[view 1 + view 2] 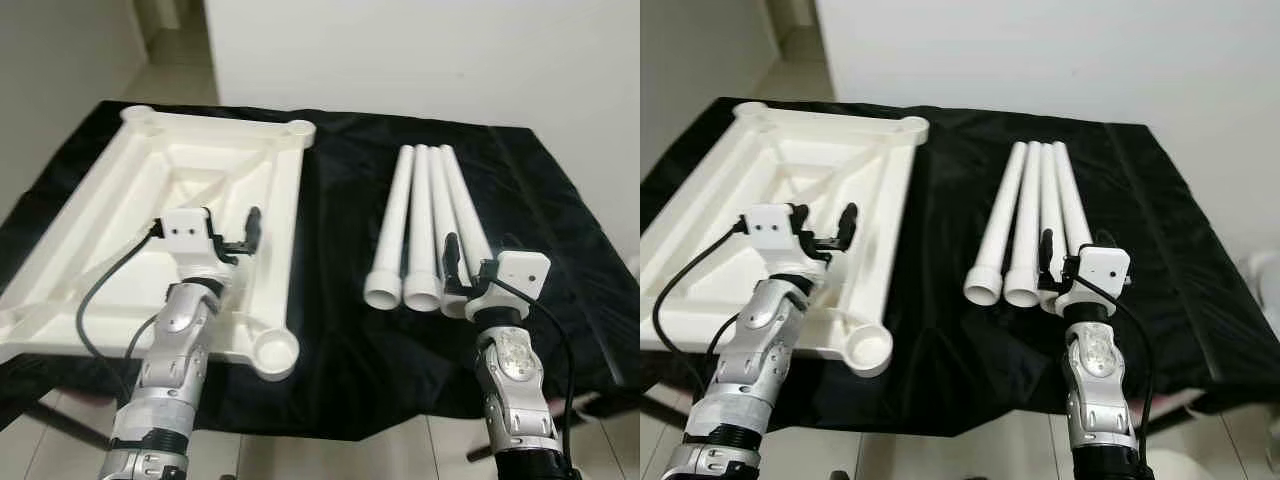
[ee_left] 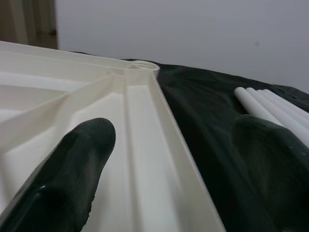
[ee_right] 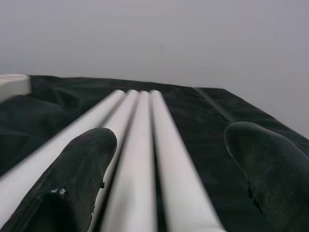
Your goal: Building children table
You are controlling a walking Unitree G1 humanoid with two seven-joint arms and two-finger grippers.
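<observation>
Four white plastic tube legs [image 1: 425, 230] lie side by side on the black-draped table's [image 1: 560, 250] right half, long axes running away from the robot, flared ends nearest. Right gripper [image 1: 464, 262], fingers wide, hovers over those near ends. Left gripper [image 1: 232, 232], also wide, hangs above the upturned white plastic tabletop [image 1: 130, 200].

Both silver arms raised forward, left tool [image 1: 232, 228] and right tool [image 3: 164, 181] seemingly open, empty.

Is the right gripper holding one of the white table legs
No, the right gripper is open above the four white legs, gripping none.
</observation>
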